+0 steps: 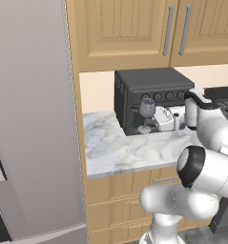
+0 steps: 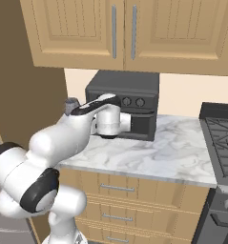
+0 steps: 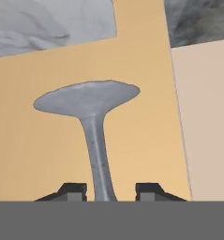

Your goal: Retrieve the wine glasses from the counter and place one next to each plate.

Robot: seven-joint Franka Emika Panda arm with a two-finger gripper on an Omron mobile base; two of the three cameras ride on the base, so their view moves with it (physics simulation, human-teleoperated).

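A greyish translucent wine glass (image 1: 146,110) hangs upright in front of the dark toaster oven, and my gripper (image 1: 153,121) reaches it from the right. In the hand view its thin stem (image 3: 97,150) runs between my fingertips (image 3: 74,190), with its round foot (image 3: 87,97) beyond, seen against wood rather than marble. My gripper (image 3: 112,190) is shut on the stem. From the right base view, a bit of the glass (image 2: 69,103) peeks out behind my arm. The marble counter (image 1: 113,150) lies below. The plates are out of view.
A dark toaster oven (image 1: 151,93) stands at the back of the counter. A stove (image 2: 222,138) adjoins the counter on the right and a tall grey fridge (image 1: 29,119) on the left. Wooden wall cabinets (image 2: 125,33) hang overhead.
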